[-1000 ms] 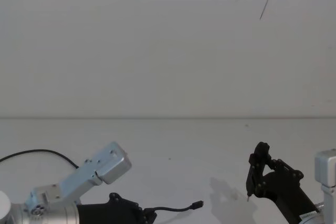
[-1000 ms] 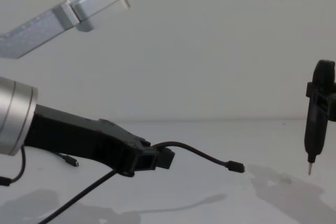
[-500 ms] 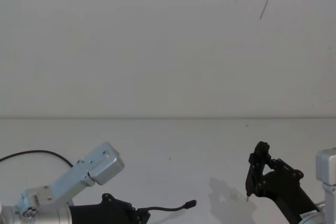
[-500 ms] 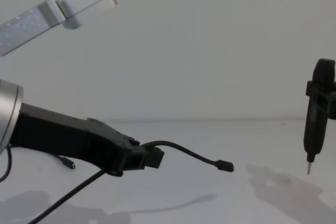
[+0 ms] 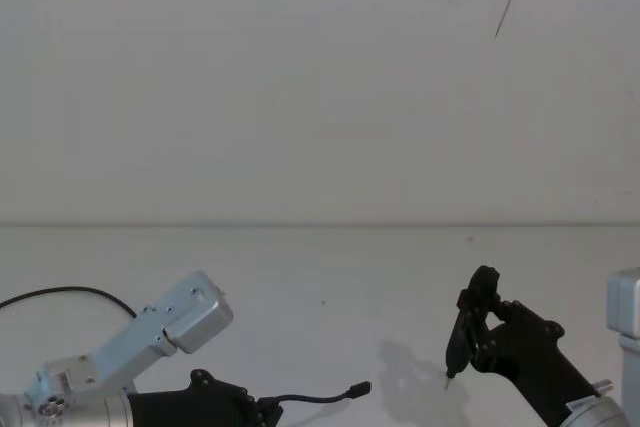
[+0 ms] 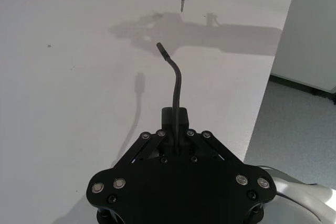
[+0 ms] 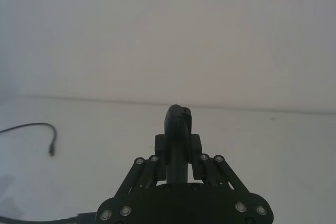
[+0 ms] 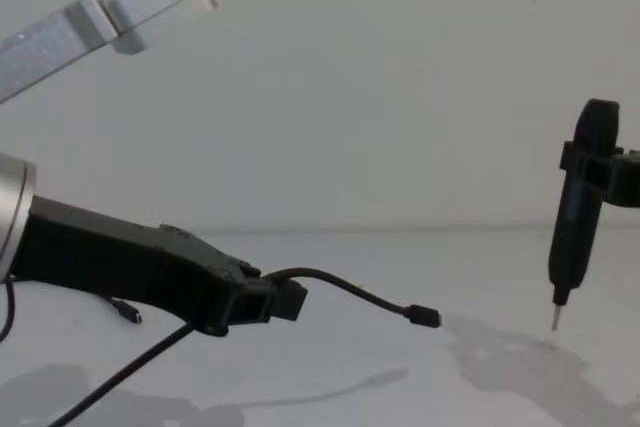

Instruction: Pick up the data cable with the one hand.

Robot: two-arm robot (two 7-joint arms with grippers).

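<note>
Between the jaws of the left pincer [image 8: 285,299], the data cable [image 8: 350,292] is held. The pincer is clamped on the cord a short way back from its end. The wrist view shows the cord pinched at the jaw tips.

Ahead of the pincer, the free length arches up and forward, then droops to the small plug [image 8: 425,317]. The plug hangs clear of the worktop [image 8: 400,397], with its shadow lying apart from it on the surface below. Behind and below the pincer, the rest of the cord trails down toward the worktop. Where it ends cannot be told.

Well ahead of the plug, the right pincer [image 7: 178,148] is closed on a pen-shaped tool [image 8: 575,227]. The tool is held upright with its metal tip pointing down, just above the worktop and apart from the plug.

Assessment: the grasp is made and the leading end is lifted, so the pick-up appears essentially complete. What is left, at most, is to raise the trailing length and confirm that the grip is secure.
</note>
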